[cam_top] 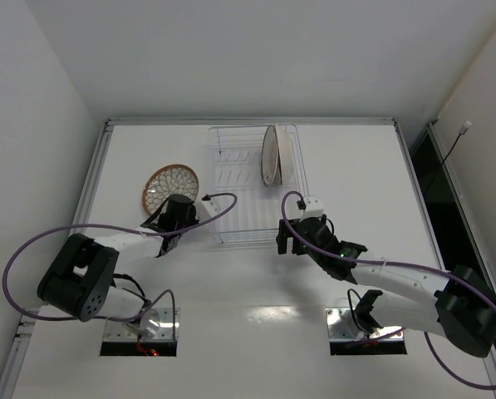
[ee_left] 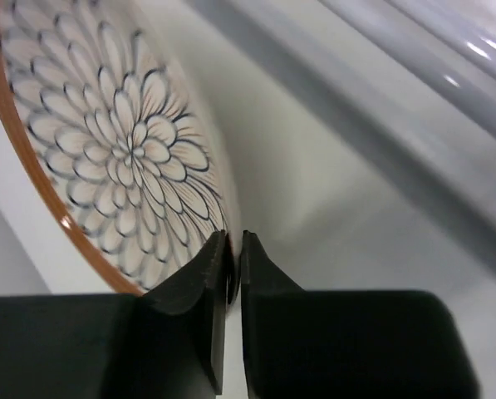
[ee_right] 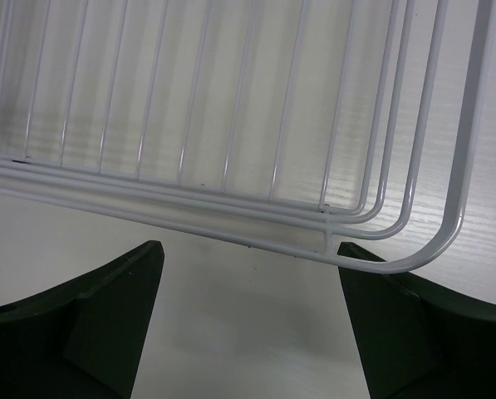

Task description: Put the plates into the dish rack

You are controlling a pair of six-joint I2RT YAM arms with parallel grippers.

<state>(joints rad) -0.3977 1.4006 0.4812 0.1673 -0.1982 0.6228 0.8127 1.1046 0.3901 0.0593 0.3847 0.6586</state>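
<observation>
While my left pincer (ee_left: 233, 241) is pinched shut on the near rim of the brown-rimmed plate (ee_left: 119, 145), that plate sits on the table (cam_top: 356, 166) just left of the dish rack (cam_top: 231, 179). I can't tell from the top view whether it is off the surface yet.

Step in hand, as I read it: grasp made on the last loose plate, lift and transfer not done. The racked plates (cam_top: 270, 156) stand on edge in the far right slots. They look like two close together, but I can't separate them cleanly.

My right pincer (ee_right: 249, 249) is wide open, holding nothing, hovering at the rack's near right corner.

Next move needs:
- lift by the rim without the plate swinging or slipping, since it's a thin edge grip
- rotate the plate on edge, carry right over the rack wall
- drop into a free slot left of the standing plates, clear of them
- right arm could steady the rack, otherwise it should stay out of the path
</observation>
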